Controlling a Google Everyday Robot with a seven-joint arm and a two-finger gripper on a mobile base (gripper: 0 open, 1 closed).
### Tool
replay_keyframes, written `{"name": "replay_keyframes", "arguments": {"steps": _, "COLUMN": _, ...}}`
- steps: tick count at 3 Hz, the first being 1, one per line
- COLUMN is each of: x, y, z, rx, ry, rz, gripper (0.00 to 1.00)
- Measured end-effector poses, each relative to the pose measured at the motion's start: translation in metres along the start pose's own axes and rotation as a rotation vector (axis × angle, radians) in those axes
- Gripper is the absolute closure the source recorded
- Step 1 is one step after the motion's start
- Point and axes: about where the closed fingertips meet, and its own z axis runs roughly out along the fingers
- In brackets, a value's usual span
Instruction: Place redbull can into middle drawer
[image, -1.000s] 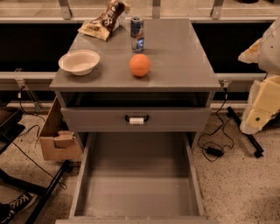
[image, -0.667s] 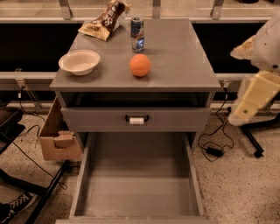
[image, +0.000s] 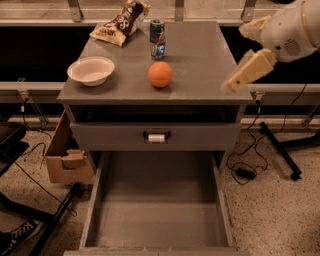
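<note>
Middle drawer (image: 157, 220) open; redbull can (image: 157, 38) on cabinet top (image: 200, 65); gripper (image: 249, 51) at right, fingers (image: 247, 70) apart

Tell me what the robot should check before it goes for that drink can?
1. Redbull can standing upright on the cabinet top: ok.
2. Middle drawer pulled out, floor bare: ok.
3. Gripper at the can: not ok; it hangs over the cabinet's right edge, well away from the can.
4. Stretch of top between gripper and can free: ok.
5. Room in front of the can: not ok; the orange ball sits just in front of it.
</note>
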Motion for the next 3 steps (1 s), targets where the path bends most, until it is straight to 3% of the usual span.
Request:
{"name": "replay_keyframes", "arguments": {"steps": 1, "x": -0.025, "y": -0.044, "z": 0.020, "rx": 0.099, "ry": -0.204, "rz": 0.082, "gripper": 0.00}}
{"name": "replay_keyframes", "arguments": {"steps": 2, "x": -0.025, "y": -0.044, "z": 0.020, "rx": 0.099, "ry": -0.204, "rz": 0.082, "gripper": 0.00}}
{"name": "replay_keyframes", "arguments": {"steps": 3, "x": -0.025, "y": -0.078, "z": 0.075, "rx": 0.122, "ry": -0.277, "rz": 0.159, "gripper": 0.00}}
